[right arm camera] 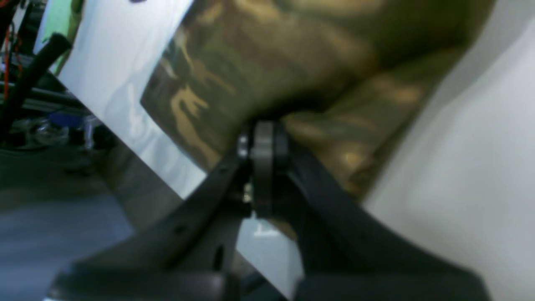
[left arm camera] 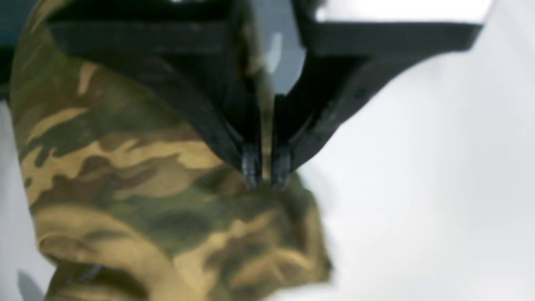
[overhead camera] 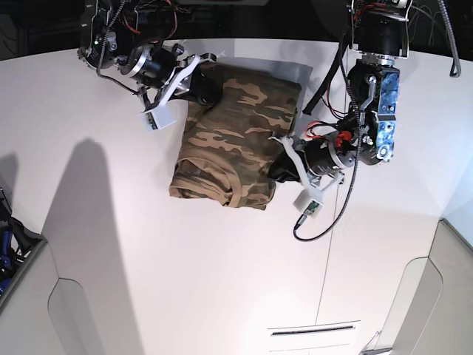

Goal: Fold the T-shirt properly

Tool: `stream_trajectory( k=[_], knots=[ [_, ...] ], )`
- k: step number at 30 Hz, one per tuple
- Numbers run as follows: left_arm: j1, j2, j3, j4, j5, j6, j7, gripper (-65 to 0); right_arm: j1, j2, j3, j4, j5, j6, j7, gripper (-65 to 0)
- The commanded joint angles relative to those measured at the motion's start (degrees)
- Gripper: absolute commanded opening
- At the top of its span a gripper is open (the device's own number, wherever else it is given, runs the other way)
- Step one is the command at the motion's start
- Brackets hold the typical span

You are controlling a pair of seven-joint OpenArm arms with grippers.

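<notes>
on the white table (overhead camera: 148, 244), both hands pinch opposite edges of the t-shirt (overhead camera: 235, 144).

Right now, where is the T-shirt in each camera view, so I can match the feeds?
Left wrist: the T-shirt fills the left and centre, pinched by the left gripper.
Right wrist: it spans the upper middle, its edge clamped in the right gripper.
Base: it lies partly folded at top centre, between both arms.
Shared landmark: the white table under the cloth.
</notes>
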Motion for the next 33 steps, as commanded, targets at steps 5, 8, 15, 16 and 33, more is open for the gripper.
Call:
stream_trajectory(
  k=[5, 8, 15, 16, 33],
  knots=[
    [5.44, -4.61, -8.20, 11.34, -3.37, 0.07, 1.29, -60.0, 0.00, 4.59, 2.14, 10.27, 3.87, 0.42, -5.27, -65.0],
    [12.85, -6.49, -14.73, 17.38, -5.18, 0.02, 1.57, -60.0, -1.49, 8.59, 4.35, 15.52, 7.13, 0.42, -6.71, -65.0],
    [34.27, -5.81, -24.92, 31.45, -8.79, 0.00, 4.15, -60.0, -8.24, 16.98, 9.57, 18.84, 15.26, 0.39, -9.55, -65.0],
    [37.53, -5.81, -25.46, 32.57, -8.76, 0.02, 4.20, -60.0, -9.51, 17.90, 9.94, 18.84, 16.41, 0.42, -10.71, -65.0],
    [64.24, -6.56, -23.85, 22.77, -7.76, -1.44, 10.05, -60.0, -30.42, 25.11, 8.50, 10.16, 18.93, 0.39, -15.30, -65.0]
  ],
)
